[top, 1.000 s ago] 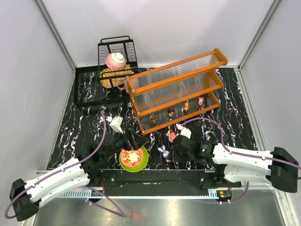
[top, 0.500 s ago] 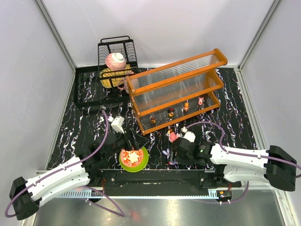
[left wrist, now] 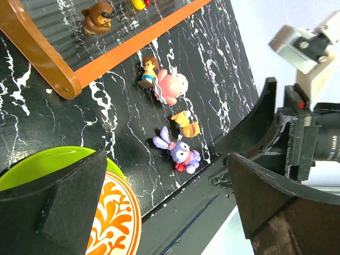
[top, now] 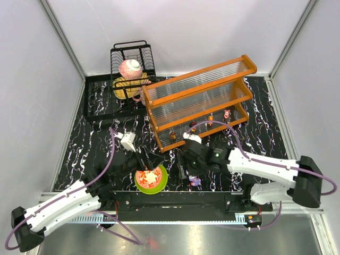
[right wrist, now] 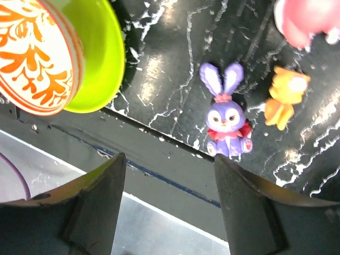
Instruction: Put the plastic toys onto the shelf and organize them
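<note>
A few toys (top: 210, 119) stand on the shelf (top: 199, 98) — purple bunny (right wrist: 227, 119), orange figure (right wrist: 284, 98) and pink figure (left wrist: 171, 86) sit on the table (top: 95, 143); left gripper (left wrist: 167, 180) and right gripper (right wrist: 169, 170) gape empty.

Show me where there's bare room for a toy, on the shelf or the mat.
The shelf's top tier is bare. Its lower tier holds four figurines along the front rail, gaps between. The mat right of the shelf is free. Crowded: in front of the shelf beside the green-rimmed bowl, where purple bunny, orange figure and pink figure cluster.
</note>
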Motion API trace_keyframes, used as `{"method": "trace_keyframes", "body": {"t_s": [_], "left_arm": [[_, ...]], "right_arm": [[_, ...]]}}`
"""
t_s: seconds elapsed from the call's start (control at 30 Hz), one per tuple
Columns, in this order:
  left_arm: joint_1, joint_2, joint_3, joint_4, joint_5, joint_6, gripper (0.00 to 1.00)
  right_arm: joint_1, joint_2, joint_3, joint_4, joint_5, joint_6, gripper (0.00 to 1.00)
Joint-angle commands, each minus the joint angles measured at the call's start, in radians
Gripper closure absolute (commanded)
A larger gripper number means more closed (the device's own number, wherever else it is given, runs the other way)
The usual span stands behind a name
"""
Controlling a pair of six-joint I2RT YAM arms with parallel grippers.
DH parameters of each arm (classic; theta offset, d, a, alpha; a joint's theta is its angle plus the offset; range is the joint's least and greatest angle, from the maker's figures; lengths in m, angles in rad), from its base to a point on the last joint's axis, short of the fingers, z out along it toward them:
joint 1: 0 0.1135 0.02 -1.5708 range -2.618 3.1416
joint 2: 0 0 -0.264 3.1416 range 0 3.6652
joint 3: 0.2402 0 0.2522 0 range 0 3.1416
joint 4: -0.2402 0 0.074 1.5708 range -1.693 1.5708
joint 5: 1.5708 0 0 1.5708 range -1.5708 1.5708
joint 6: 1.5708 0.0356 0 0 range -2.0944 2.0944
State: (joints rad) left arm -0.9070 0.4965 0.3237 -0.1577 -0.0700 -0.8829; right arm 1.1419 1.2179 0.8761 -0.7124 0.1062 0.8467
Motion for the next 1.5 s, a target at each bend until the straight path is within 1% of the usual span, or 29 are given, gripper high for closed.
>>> {"method": "trace_keyframes", "body": {"t_s": [0.0, 0.03, 0.13, 0.17, 0.3, 0.37, 0.53, 0.7, 0.87, 0.97, 1.1, 1.2, 1.3, 1.47], "left_arm": [[-0.001, -0.067, 0.048, -0.08, -0.047, 0.012, 0.01], [-0.003, -0.075, 0.046, -0.089, -0.048, 0.01, 0.01], [-0.003, -0.105, 0.041, -0.123, -0.056, 0.001, 0.01], [-0.001, -0.108, 0.038, -0.129, -0.059, -0.001, 0.01], [-0.003, -0.131, 0.029, -0.138, -0.065, -0.011, 0.01], [-0.003, -0.128, 0.032, -0.14, -0.068, -0.011, 0.01], [-0.003, -0.107, 0.038, -0.126, -0.088, -0.014, 0.01], [-0.003, -0.098, 0.044, -0.117, -0.088, -0.016, 0.01], [-0.003, -0.085, 0.051, -0.123, -0.088, 0.001, 0.01], [-0.003, -0.067, 0.054, -0.123, -0.082, 0.004, 0.01], [-0.003, -0.062, 0.048, -0.111, -0.079, -0.001, 0.01], [-0.001, -0.064, 0.043, -0.106, -0.079, -0.004, 0.01], [-0.001, -0.064, 0.041, -0.106, -0.079, -0.004, 0.01], [-0.001, -0.064, 0.038, -0.106, -0.079, -0.005, 0.01]], "right_arm": [[-0.033, 0.126, 0.138, -0.074, -0.144, -0.26, 0.29], [-0.057, 0.161, 0.153, -0.094, -0.148, -0.273, 0.33], [-0.108, 0.198, 0.181, -0.098, -0.161, -0.319, 0.39], [-0.143, 0.204, 0.182, -0.093, -0.163, -0.328, 0.42], [-0.208, 0.233, 0.179, -0.078, -0.186, -0.383, 0.43], [-0.226, 0.253, 0.181, -0.071, -0.204, -0.396, 0.4], [-0.228, 0.295, 0.166, -0.05, -0.258, -0.408, 0.39], [-0.228, 0.319, 0.141, -0.015, -0.287, -0.416, 0.42], [-0.228, 0.357, 0.129, 0.014, -0.307, -0.417, 0.53], [-0.228, 0.376, 0.116, 0.014, -0.301, -0.416, 0.55], [-0.228, 0.393, 0.1, 0.007, -0.293, -0.417, 0.53], [-0.228, 0.404, 0.098, -0.007, -0.271, -0.417, 0.45], [-0.228, 0.405, 0.095, -0.009, -0.27, -0.417, 0.42], [-0.228, 0.413, 0.087, -0.009, -0.278, -0.419, 0.41]]}}
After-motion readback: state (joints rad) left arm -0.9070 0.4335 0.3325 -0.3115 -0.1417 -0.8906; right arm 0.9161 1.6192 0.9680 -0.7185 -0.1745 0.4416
